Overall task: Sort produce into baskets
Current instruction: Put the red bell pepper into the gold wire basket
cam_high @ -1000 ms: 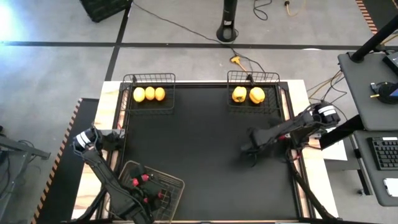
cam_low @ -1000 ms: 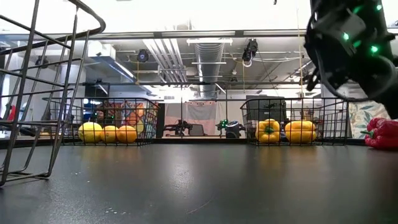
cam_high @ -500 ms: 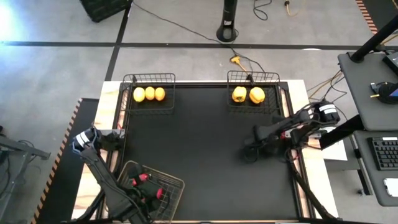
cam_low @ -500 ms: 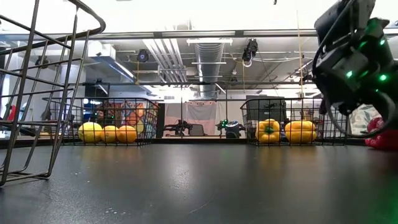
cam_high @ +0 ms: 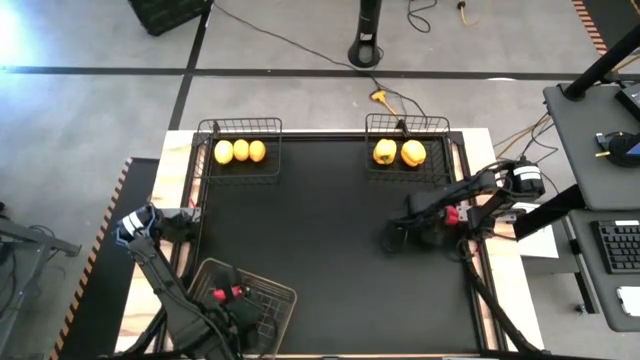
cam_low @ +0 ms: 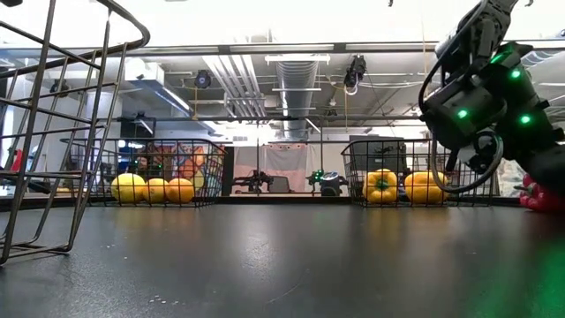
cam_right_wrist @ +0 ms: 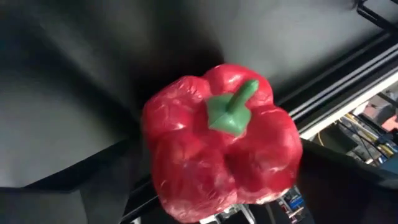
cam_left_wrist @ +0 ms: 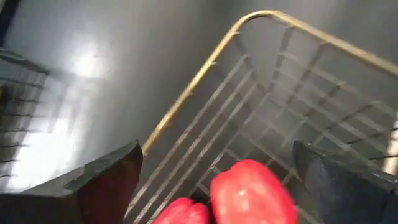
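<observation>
A red bell pepper (cam_right_wrist: 224, 143) lies on the black table by its right edge (cam_high: 452, 213), stem toward my right wrist camera. My right gripper (cam_high: 440, 222) is open just above it, and its fingers (cam_right_wrist: 81, 193) frame the pepper without plainly touching it. My left gripper (cam_left_wrist: 224, 180) is open over the near-left wire basket (cam_high: 272, 290). Two red peppers (cam_left_wrist: 249, 193) lie in that basket. Three yellow-orange fruits (cam_high: 240, 151) lie in the far-left basket (cam_high: 238, 126). Two yellow peppers (cam_high: 399, 152) lie in the far-right basket (cam_high: 407, 120).
The table's right rail and cables (cam_high: 470, 235) run close beside the red pepper. Bare black mat (cam_high: 320, 230) lies in the middle between the baskets. The near-left basket's wires (cam_low: 53, 132) stand large at the left of the low view.
My right gripper has come down toward the red pepper by the table's right edge and has tipped, with its wrist swinging toward the table's left. The pepper has stayed where it was. My left gripper has shifted a little over the near-left basket.
</observation>
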